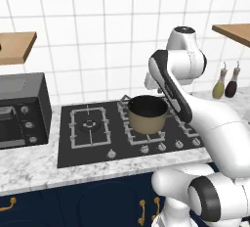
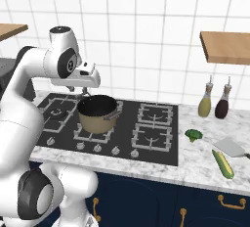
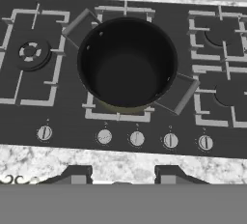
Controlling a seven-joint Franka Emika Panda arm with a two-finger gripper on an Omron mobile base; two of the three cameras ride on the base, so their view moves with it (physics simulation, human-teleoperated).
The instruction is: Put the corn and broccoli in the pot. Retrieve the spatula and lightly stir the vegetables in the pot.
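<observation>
Hovering above the stovetop (image 2: 146, 128), the gripper (image 3: 120, 174) is pointing down at the pot (image 3: 126, 63), its two dark fingertips (image 3: 77, 174) standing apart with nothing between them. In the hand view the pot is sitting on the middle burner grate, dark interior showing bare, its two side handles sticking out toward upper left and lower right. A row of knobs (image 3: 136, 138) is lying along the front edge of the stovetop, just below the pot.

In the right base view the white arm is reaching over the pot (image 2: 97, 114) from the left, the hand hanging just behind and above the rim. The corn (image 2: 222, 164) is lying on the marble counter (image 2: 205, 165) well to the right of the stovetop, near the front edge. The broccoli (image 2: 194, 134) is sitting just off the stovetop's right edge, behind the corn. The spatula (image 2: 229, 147) is resting flat beside the corn, pale blade toward the stovetop. Two bottles (image 2: 213, 102) are standing against the tiled wall behind them.

In the left base view the pot (image 1: 147, 114) is showing partly behind the forearm, and a microwave (image 1: 22, 109) is sitting at far left on the counter.
</observation>
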